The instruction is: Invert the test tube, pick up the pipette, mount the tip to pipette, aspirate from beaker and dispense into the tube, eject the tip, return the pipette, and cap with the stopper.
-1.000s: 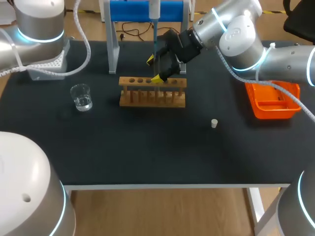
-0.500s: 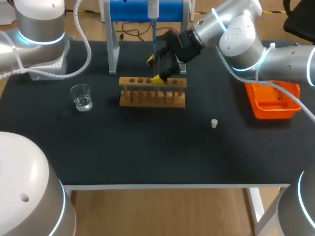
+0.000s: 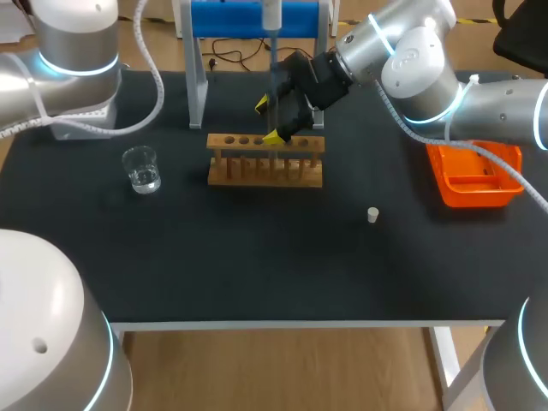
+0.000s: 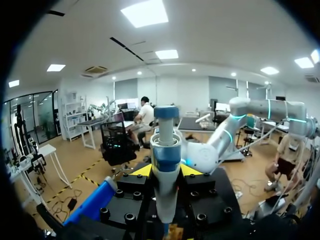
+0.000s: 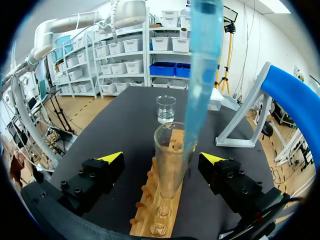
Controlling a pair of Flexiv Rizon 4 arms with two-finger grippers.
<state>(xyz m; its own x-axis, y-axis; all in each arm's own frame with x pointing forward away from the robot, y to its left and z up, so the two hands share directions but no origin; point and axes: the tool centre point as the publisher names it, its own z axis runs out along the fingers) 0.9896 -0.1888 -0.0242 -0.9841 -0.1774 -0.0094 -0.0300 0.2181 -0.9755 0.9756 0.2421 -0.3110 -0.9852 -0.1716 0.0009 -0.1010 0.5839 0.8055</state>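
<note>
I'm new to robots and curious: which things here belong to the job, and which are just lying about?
Job: white-and-blue pipette held in left end effector; clear glass test tube; wooden tube rack; clear glass beaker of water; small white stopper.
Idle now, perhaps needed later: orange plastic tray; blue-barred metal stand.

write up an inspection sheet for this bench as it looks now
surface: black table
job's things: pipette in left gripper, its blue tip in the test tube mouth above the wooden rack; beaker and stopper stand apart; blue stand behind
clutter: orange tray at the right edge
grippers: left gripper shut on pipette; right gripper open around test tube
cables: white hose over the back left corner
surroundings: lab with storage shelves and people
</note>
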